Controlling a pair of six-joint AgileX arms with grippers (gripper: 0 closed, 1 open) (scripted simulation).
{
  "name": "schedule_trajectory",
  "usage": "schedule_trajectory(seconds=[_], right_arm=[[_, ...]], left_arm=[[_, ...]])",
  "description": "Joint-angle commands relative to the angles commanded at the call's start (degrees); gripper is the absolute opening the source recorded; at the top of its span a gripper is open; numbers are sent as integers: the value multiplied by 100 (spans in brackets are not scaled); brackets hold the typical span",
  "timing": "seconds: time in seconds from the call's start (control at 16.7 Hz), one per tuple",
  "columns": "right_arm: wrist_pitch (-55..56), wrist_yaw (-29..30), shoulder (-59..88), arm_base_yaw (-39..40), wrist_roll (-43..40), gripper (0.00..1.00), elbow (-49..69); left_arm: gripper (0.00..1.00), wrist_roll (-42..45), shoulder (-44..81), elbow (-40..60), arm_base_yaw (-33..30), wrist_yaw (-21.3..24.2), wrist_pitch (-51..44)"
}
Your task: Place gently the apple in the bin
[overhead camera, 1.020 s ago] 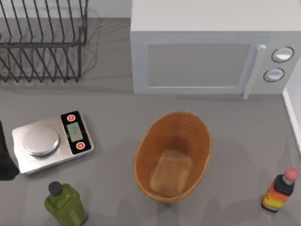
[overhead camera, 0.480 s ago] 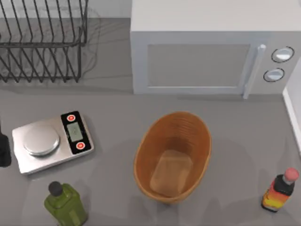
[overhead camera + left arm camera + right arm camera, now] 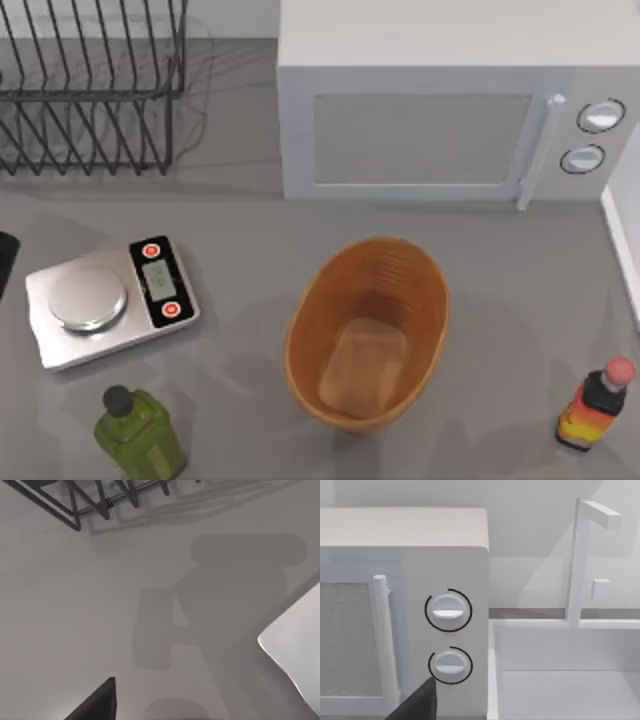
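— Bin?
— Mid-table in the top view: bin (image 3: 432,300), oval woven wicker, upright, lighter flat rectangle at the bottom. Stands just in front of the microwave (image 3: 420,130), apart from it.
— Apple against the jaws?
— Cannot tell where the apple lies, nor how it sits relative to either pair of jaws.
— Left gripper?
— At the table's far left edge: a dark sliver of the left arm (image 3: 4,262), beside the kitchen scale (image 3: 105,305) and not touching it. From the left wrist, a dark wedge of the left gripper (image 3: 97,704) above bare grey table (image 3: 75,605), with the arm's shadow spread across that surface. Black wire dish rack (image 3: 100,500) beyond, and a pale corner of the scale (image 3: 295,647) off to one side.
— Open or closed?
— Cannot tell. Same for any hold on something.
— Right gripper?
— Faces the microwave's control end: a dark wedge of the right gripper (image 3: 417,702) in front of two round knobs (image 3: 448,610), one above the other, next to the upright door handle (image 3: 382,640). White basin (image 3: 560,680) with a tall bent post (image 3: 580,560) alongside the microwave. Width of the jaws: cannot tell; nothing seen held.
— Rest of the table?
— Green bottle (image 3: 140,435) near the front left, below the scale. Red-capped sauce bottle (image 3: 597,405) at the front right, well apart from the bin.
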Motion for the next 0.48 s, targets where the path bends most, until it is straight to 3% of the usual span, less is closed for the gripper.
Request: schedule_trajectory(seconds=[0.48], right_arm=[[0, 0, 0, 0, 0, 100, 0]], left_arm=[[100, 637, 2650, 1318, 1278, 546, -1537]])
